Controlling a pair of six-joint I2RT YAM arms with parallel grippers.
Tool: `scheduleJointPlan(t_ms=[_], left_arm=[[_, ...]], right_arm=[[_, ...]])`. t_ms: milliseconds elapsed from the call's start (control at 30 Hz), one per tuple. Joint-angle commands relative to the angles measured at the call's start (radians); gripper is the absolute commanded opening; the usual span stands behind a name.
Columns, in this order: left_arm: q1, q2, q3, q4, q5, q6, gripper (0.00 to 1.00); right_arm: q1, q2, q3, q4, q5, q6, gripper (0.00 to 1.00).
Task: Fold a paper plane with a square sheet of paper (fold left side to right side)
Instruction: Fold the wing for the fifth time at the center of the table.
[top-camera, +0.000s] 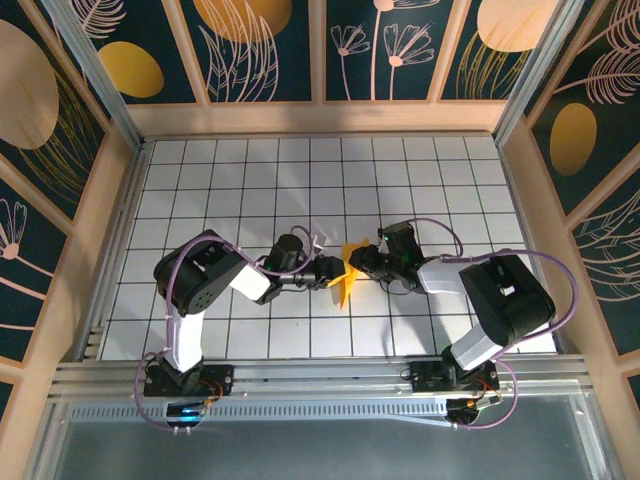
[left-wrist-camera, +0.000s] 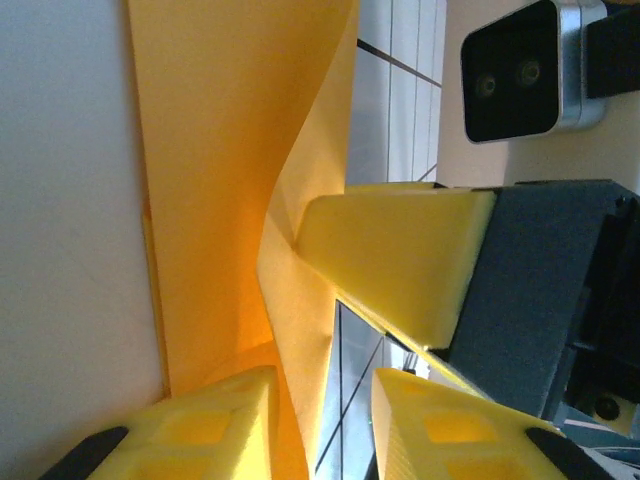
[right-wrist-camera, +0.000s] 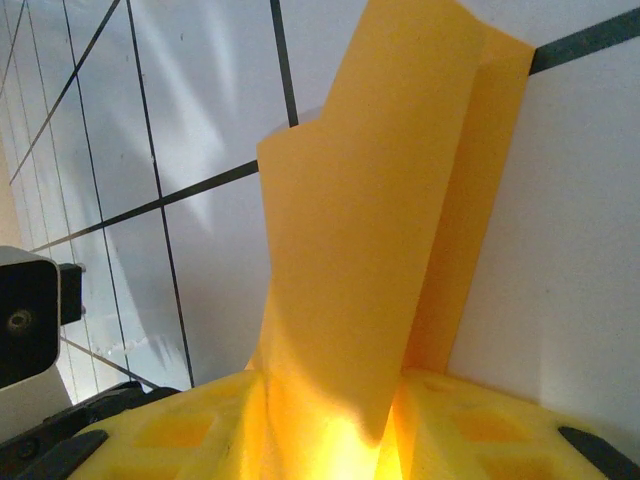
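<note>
Mid-worktop (top-camera: 250, 180), the left gripper is closing on the upraised square sheet of paper (top-camera: 346, 290) while the right gripper is hanging part-open around it, so one-sided tugging is risking a crooked crease.

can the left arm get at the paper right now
Likely yes: the left claw straddles the paper, its jaws apart with a fold between them and nothing in the way. The right claw straddles the sheet from the other side.
</note>
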Motion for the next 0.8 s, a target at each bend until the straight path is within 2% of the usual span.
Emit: scheduleJointPlan(t_ms=[0,400,767], left_arm=[[0.005,0.004,0.035,-0.122,-0.031,0.091,0.25],[0.004,0.011,0.078,-0.23,-0.08,0.159,0.09],[0.005,0.021,0.091,-0.305,-0.123,0.204,0.06]], right_arm=[[0.014,0.035,0.012,-0.037,0.05,-0.022,0.39],[0.015,0.038,0.02,-0.053,0.054,-0.031,0.39],[0.015,0.036,0.027,-0.069,0.058,-0.042,0.39]])
